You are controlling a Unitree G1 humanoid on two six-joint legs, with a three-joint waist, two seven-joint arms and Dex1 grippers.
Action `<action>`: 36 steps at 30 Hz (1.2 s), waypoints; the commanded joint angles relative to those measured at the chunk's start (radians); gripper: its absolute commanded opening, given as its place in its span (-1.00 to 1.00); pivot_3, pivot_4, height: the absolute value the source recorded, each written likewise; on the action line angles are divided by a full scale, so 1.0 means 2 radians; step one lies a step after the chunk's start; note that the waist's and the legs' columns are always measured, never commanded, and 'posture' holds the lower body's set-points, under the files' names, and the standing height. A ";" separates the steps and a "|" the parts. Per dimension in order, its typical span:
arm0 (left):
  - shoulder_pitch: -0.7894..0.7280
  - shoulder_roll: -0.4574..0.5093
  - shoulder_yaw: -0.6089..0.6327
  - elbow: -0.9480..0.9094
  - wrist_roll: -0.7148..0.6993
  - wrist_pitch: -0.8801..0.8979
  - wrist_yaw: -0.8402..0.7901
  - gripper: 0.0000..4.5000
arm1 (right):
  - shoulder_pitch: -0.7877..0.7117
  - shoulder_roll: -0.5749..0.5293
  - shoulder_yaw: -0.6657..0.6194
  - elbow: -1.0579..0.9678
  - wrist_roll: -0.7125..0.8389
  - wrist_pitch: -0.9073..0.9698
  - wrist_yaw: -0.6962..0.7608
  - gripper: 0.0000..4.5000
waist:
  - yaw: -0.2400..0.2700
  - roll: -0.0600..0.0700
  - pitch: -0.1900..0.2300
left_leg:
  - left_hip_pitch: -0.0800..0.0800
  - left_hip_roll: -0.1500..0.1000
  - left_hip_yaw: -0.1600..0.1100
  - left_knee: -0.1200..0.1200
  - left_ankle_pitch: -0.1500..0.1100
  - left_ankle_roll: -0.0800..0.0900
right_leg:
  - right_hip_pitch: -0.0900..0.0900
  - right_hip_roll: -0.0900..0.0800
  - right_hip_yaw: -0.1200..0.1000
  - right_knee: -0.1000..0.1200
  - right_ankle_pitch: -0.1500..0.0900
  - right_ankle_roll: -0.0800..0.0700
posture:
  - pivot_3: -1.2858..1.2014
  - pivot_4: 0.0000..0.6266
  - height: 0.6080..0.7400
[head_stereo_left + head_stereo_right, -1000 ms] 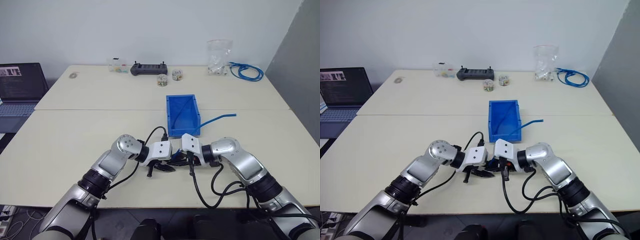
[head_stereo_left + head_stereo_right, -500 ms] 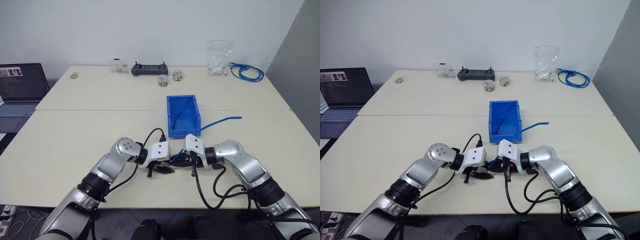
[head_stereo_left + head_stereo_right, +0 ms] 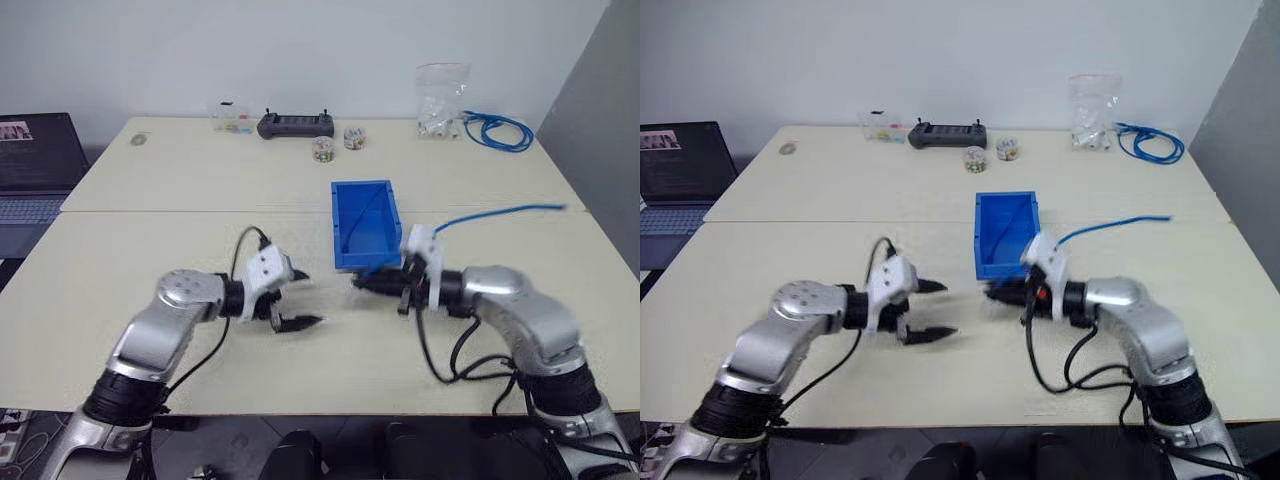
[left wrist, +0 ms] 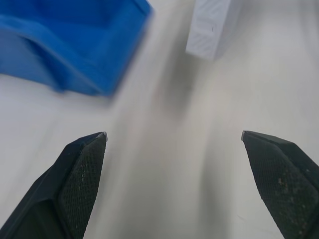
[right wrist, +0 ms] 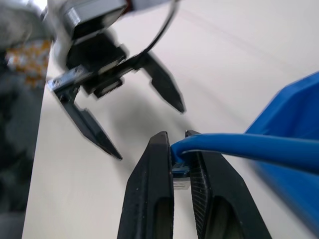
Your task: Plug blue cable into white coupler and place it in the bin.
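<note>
The bin [image 3: 392, 215] stands open-topped in the middle of the table. Just in front of its lower lip, above the table, my right gripper [image 3: 357, 283] is shut on the end of the blue cable [image 5: 234, 145]. From there the blue cable [image 3: 500, 212] trails past the bin's right side and out over the table. To the left of it hangs my left gripper [image 3: 303, 299], open with nothing between its fingers [image 4: 82, 164]. The two grippers point at each other with a gap between them. The white coupler hangs on the cable end at my right gripper.
Along the table's far edge stand a black controller [image 3: 295, 125], two small jars [image 3: 322, 148], a clear box [image 3: 230, 115], a clear bag [image 3: 440, 95] and a coiled blue cable bundle [image 3: 495, 130]. A laptop [image 3: 30, 150] sits at the far left.
Both grippers have lifted off the table and drawn apart. The left one has opened wide. The right one has carried the cable end up to the bin's front. The camera has tilted.
</note>
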 commanded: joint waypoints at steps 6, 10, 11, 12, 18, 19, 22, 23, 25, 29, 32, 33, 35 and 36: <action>-0.078 -0.038 0.002 -0.060 0.013 0.051 0.124 1.00 | -0.150 0.038 -0.036 0.134 0.034 0.062 -0.068 -0.93 | -0.001 0.000 0.001 | 0.000 0.000 0.001 0.000 0.000 0.000 | 0.000 0.000 0.000 0.000 0.000 0.000 | 0.03 -0.52 1.00; -0.106 -0.049 -0.017 -0.050 0.028 0.043 0.147 1.00 | -0.217 0.035 0.016 0.279 -0.029 0.009 -0.059 -0.93 | -0.001 0.000 0.001 | 0.000 0.000 0.001 0.000 0.000 -0.001 | 0.000 0.000 0.000 0.001 0.000 -0.001 | 0.03 -0.52 1.00; -0.109 -0.050 -0.021 -0.047 0.029 0.042 0.149 1.00 | -0.231 0.035 0.023 0.309 -0.039 -0.002 -0.056 -0.93 | -0.002 0.000 0.001 | 0.000 0.000 0.001 0.000 0.001 -0.001 | 0.000 0.000 0.000 0.001 0.000 -0.001 | 0.03 -0.52 1.00; -0.111 -0.051 -0.026 -0.046 0.030 0.040 0.151 1.00 | -0.247 0.032 0.033 0.345 -0.052 -0.015 -0.049 -0.77 | -0.003 0.000 0.001 | 0.000 0.000 0.002 0.000 0.001 -0.002 | 0.000 0.000 0.001 0.001 0.000 -0.001 | 0.03 -0.52 1.00; -0.118 -0.053 -0.040 -0.037 0.036 0.029 0.157 1.00 | -0.316 0.020 0.059 0.478 -0.102 -0.066 -0.005 -0.19 | -0.004 0.000 0.001 | -0.005 0.000 0.003 0.002 0.001 -0.003 | -0.005 0.000 0.002 0.001 0.000 -0.001 | 0.03 -0.52 1.00; -0.118 -0.053 -0.041 -0.035 0.036 0.028 0.157 1.00 | -0.325 0.014 0.062 0.489 -0.107 -0.071 0.005 -0.06 | -0.003 0.000 0.001 | -0.006 0.000 0.003 0.002 0.002 -0.003 | -0.006 0.000 0.002 0.001 0.001 -0.001 | 0.03 -0.52 1.00; -0.119 -0.052 -0.041 -0.031 0.037 0.024 0.155 1.00 | -0.342 -0.005 0.067 0.503 -0.118 -0.076 0.035 0.21 | -0.003 0.000 0.001 | -0.008 0.000 0.003 0.003 0.002 -0.003 | -0.007 0.000 0.002 0.001 0.001 -0.001 | 0.03 -0.52 1.00; -0.119 -0.051 -0.040 -0.028 0.037 0.022 0.154 1.00 | -0.345 -0.011 0.068 0.505 -0.121 -0.076 0.044 0.30 | -0.003 0.000 0.001 | -0.008 0.000 0.003 0.004 0.002 -0.003 | -0.007 0.000 0.002 0.001 0.001 -0.001 | 0.03 -0.52 1.00; -0.119 -0.048 -0.040 -0.025 0.038 0.017 0.152 1.00 | -0.347 -0.029 0.072 0.499 -0.126 -0.070 0.068 0.47 | -0.002 0.000 0.001 | -0.008 0.000 0.003 0.004 0.002 -0.003 | -0.007 -0.001 0.002 0.001 0.001 -0.001 | 0.03 -0.52 1.00; -0.120 -0.043 -0.035 -0.010 0.037 0.012 0.148 1.00 | -0.318 -0.092 0.100 0.442 -0.133 -0.060 0.143 0.87 | -0.001 0.000 0.001 | -0.008 0.000 0.003 0.004 0.002 -0.003 | -0.007 -0.001 0.001 0.001 0.001 -0.001 | 0.03 -0.52 1.00; -0.114 -0.038 -0.027 0.005 0.032 0.008 0.145 1.00 | -0.257 -0.154 0.138 0.369 -0.165 -0.115 0.190 0.98 | 0.000 0.000 0.001 | -0.008 0.000 0.003 0.004 0.001 -0.003 | -0.007 0.000 0.001 0.001 0.001 -0.001 | 0.03 -0.52 1.00; -0.112 -0.035 -0.024 0.009 0.029 0.007 0.142 1.00 | -0.238 -0.169 0.141 0.349 -0.169 -0.124 0.196 0.98 | 0.000 0.000 0.001 | -0.008 0.000 0.002 0.004 0.001 -0.003 | -0.007 0.000 0.000 0.001 0.001 -0.001 | 0.03 -0.52 1.00; -0.106 -0.030 -0.015 0.017 0.026 0.003 0.140 1.00 | -0.203 -0.195 0.133 0.321 -0.176 -0.150 0.198 0.98 | 0.000 0.000 0.001 | -0.008 0.000 0.003 0.004 0.001 -0.003 | -0.007 -0.001 0.001 0.001 0.001 0.000 | 0.03 -0.52 1.00; -0.103 -0.027 -0.011 0.020 0.026 0.002 0.140 1.00 | -0.189 -0.205 0.128 0.312 -0.182 -0.160 0.195 0.98 | -0.001 0.000 0.001 | -0.008 0.000 0.003 0.004 0.001 -0.003 | -0.007 -0.001 0.001 0.001 0.001 0.000 | 0.03 -0.52 1.00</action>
